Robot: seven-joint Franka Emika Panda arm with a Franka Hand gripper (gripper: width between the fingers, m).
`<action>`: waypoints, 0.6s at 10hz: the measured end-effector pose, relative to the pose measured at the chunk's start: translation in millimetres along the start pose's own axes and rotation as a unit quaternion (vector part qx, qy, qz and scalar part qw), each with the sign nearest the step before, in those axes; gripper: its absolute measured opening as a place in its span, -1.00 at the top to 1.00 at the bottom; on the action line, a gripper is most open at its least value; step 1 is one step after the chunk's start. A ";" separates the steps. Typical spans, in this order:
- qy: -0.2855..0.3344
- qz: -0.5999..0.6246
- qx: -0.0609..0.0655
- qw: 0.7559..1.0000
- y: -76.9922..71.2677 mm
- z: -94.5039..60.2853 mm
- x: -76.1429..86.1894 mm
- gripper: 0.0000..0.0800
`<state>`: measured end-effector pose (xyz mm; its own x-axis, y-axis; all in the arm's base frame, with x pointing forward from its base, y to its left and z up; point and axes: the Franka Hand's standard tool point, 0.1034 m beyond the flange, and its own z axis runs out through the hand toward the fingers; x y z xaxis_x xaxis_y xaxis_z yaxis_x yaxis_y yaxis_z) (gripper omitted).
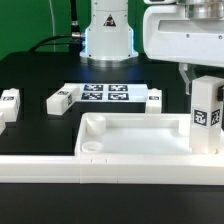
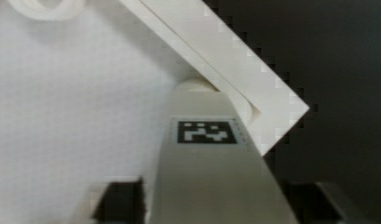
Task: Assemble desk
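The white desk top point(image 1: 150, 152), a tray with a raised rim, lies in front of the middle. My gripper point(image 1: 205, 80) is shut on a white square leg point(image 1: 207, 115) with a tag and holds it upright at the tray's corner on the exterior view's right. In the wrist view the leg point(image 2: 213, 165) runs between my fingers point(image 2: 119, 200) with its far end at the inner corner of the tray point(image 2: 71, 110). Three more legs lie on the table: one point(image 1: 8, 104) at the far left, one point(image 1: 62, 98) left of the middle, and one point(image 1: 153, 100) right of the middle.
The marker board point(image 1: 105, 93) lies flat behind the tray, between two loose legs. A long white rail point(image 1: 90, 170) runs along the front. The arm's base point(image 1: 108, 35) stands at the back. The table is black.
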<state>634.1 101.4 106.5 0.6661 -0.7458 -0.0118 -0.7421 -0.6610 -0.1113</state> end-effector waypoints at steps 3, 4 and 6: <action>0.001 -0.110 -0.001 0.994 -2.6 -0.4 -2.9 -0.53; 0.004 -0.166 -0.004 0.986 -5.0 -1.6 -4.1 -0.61; 0.004 -0.278 -0.004 0.960 -4.4 -2.1 -2.0 -0.62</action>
<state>635.9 105.6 109.1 0.9593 -0.2770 0.0553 -0.2714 -0.9581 -0.0912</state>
